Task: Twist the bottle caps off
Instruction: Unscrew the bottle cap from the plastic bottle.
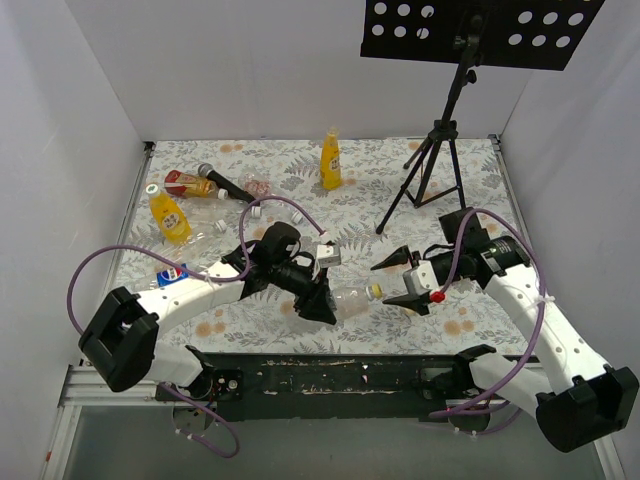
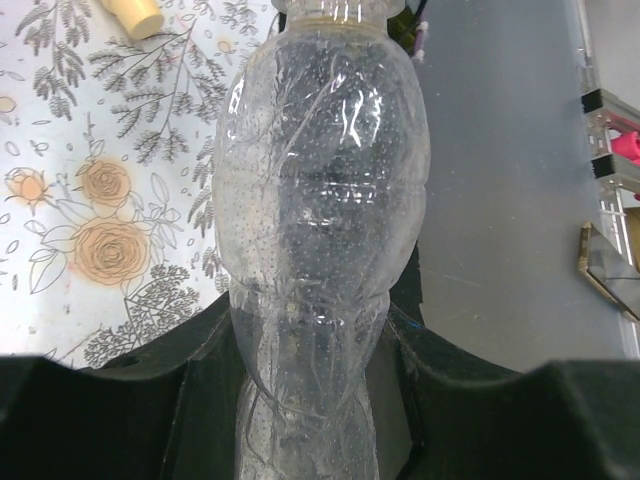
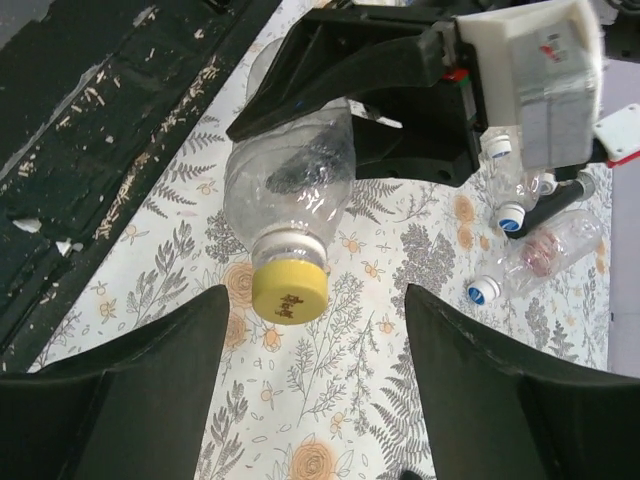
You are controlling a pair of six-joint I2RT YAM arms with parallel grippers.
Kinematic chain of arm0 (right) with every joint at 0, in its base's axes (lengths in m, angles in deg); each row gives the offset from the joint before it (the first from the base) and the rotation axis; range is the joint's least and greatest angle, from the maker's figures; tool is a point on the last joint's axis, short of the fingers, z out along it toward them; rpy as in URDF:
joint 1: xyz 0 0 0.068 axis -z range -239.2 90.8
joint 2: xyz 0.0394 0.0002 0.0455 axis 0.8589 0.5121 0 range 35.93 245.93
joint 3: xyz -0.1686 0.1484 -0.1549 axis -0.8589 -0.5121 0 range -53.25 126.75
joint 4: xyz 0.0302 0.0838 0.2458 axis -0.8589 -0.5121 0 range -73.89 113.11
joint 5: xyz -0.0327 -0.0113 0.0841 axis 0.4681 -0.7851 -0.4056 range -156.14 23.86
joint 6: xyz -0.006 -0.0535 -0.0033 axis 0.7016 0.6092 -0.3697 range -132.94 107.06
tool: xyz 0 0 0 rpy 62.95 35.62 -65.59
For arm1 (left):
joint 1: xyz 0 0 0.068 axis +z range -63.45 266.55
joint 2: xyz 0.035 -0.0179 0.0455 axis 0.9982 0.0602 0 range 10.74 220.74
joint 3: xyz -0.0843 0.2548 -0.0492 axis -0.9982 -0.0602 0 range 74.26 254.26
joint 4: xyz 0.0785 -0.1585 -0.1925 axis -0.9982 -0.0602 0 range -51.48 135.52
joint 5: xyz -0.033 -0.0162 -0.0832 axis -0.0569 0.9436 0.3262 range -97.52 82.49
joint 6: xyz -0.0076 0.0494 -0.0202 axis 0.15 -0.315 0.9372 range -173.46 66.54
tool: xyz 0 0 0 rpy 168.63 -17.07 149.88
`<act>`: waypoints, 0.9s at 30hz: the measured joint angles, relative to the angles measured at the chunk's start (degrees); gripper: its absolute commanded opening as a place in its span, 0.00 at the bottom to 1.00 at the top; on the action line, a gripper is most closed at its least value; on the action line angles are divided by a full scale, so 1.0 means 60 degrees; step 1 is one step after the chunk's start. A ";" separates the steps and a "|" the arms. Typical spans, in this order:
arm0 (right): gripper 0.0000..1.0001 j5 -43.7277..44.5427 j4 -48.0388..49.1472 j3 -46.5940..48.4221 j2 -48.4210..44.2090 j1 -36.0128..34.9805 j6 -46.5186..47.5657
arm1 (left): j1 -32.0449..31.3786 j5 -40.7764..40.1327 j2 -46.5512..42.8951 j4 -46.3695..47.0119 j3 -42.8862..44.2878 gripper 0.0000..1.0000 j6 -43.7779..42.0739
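We held the clear crumpled plastic bottle [image 1: 350, 301] pinched in our left tool [image 1: 322, 300] above the floral tabletop [image 1: 400, 190], while our right tool [image 3: 310, 340], spread wide, apparently not touching its yellow screw cap [image 3: 289, 290], needed re-closing for another twist.

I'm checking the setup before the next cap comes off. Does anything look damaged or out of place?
The clear bottle clamped in the left gripper looks crumpled and dented, its yellow cap still on. At the table's far left, several bottles lie tipped on their sides around a black microphone.
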 measured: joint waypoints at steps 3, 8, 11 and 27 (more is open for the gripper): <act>0.80 0.0004 0.0619 -0.0018 -0.0306 0.0000 -0.1362 | 0.0000 -0.0353 -0.0055 -0.0029 0.0000 0.12 -0.0058; 0.88 0.0670 0.1894 0.0076 -0.0546 0.0000 -0.5934 | -0.0011 -0.1497 -0.0470 0.0069 -0.0153 0.13 -0.0047; 0.87 0.1166 0.2269 0.0510 -0.0448 0.0051 -0.8936 | -0.0317 -0.2878 -0.1005 0.0146 -0.0324 0.13 -0.0044; 0.75 0.0794 0.4448 -0.0965 -0.0076 0.0867 -1.6659 | -0.2269 -0.7027 -0.1840 0.1005 -0.0678 0.12 -0.0200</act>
